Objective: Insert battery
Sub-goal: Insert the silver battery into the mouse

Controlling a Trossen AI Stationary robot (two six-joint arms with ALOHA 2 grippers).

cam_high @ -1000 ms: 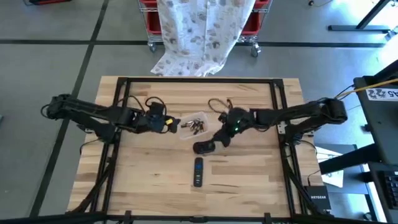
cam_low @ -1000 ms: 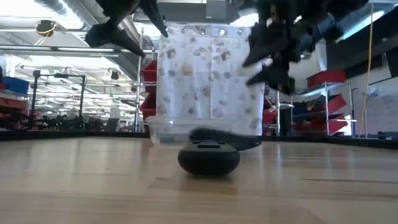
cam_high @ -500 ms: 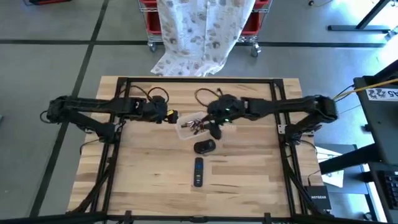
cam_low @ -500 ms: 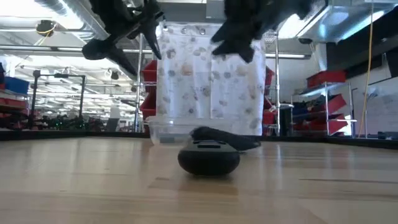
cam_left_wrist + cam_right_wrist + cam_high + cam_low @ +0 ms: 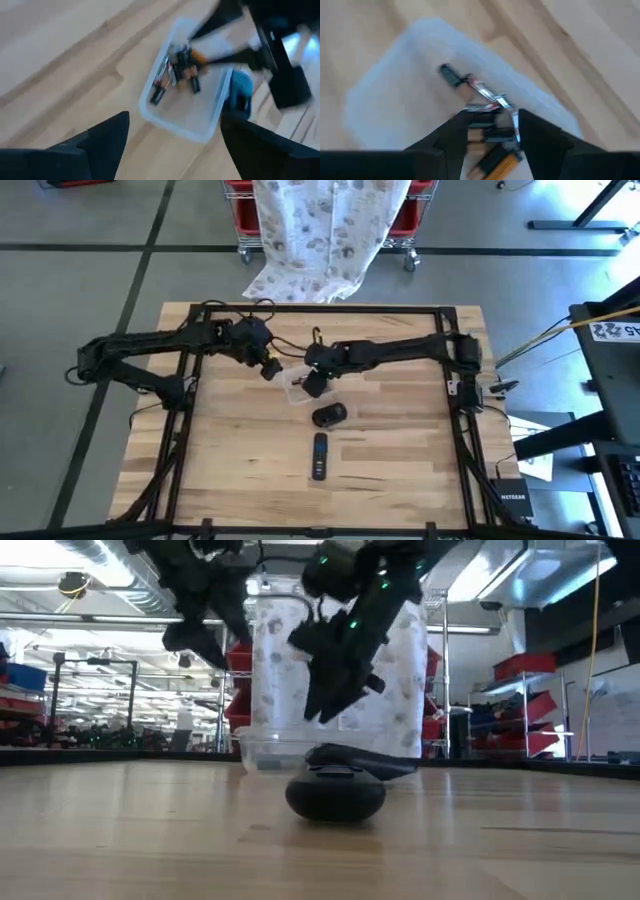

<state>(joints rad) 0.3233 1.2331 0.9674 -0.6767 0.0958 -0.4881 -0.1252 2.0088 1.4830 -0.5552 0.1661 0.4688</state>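
Fingers (image 5: 465, 135) of the right gripper (image 5: 492, 131) are spread a little apart, hanging directly over the batteries (image 5: 480, 107) in a clear tray (image 5: 395, 95). The nearest batteries lie between and just beyond the fingertips; the blur makes it hard to say whether anything is touched, but nothing looks grasped.

From above, the right gripper (image 5: 313, 383) is over the tray (image 5: 295, 388) near the middle of the wooden table (image 5: 400, 470). The left gripper (image 5: 270, 367) hovers just beside the tray's left edge, its fingers (image 5: 107, 137) wide apart and empty, with the tray (image 5: 180, 122) and batteries (image 5: 175, 75) ahead of them.

A dark rounded device (image 5: 328, 416) lies on the table just in front of the tray, and a slim remote (image 5: 319, 456) lies farther toward the front edge. At table height the device (image 5: 335, 792) sits before the tray (image 5: 262, 752), both grippers above.
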